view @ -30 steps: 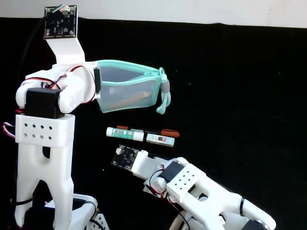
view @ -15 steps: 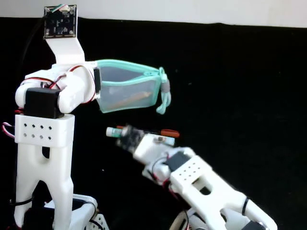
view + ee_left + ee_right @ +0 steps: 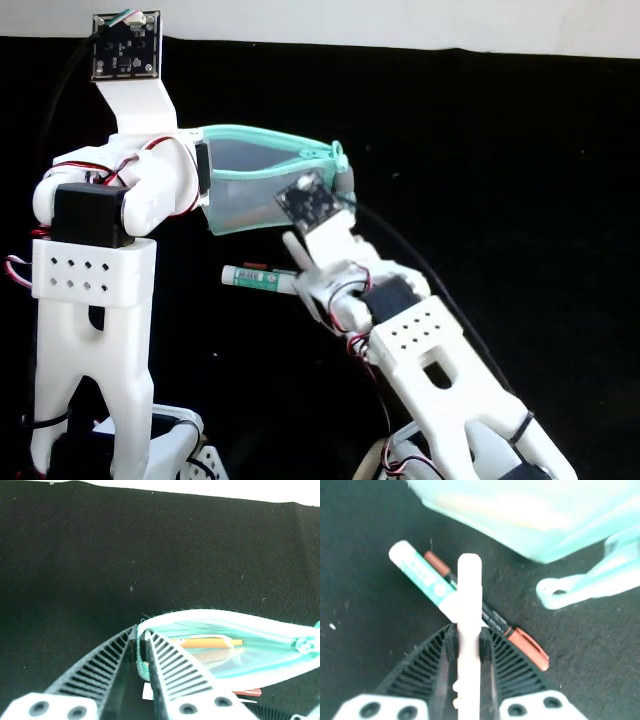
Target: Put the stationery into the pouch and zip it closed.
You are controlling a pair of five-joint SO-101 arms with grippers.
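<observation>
Mint pouch [image 3: 250,195], white stick [image 3: 469,595], black tabletop [image 3: 500,150]

White printed arms [image 3: 95,300], black ribbed fingers [image 3: 420,667].

No legible text, number or sign anywhere on the counter. Green-and-white label on the glue stick [image 3: 422,576] too blurred to read. Fine pale print along the dark barrel of the pen [image 3: 495,615] too small to make out.
</observation>
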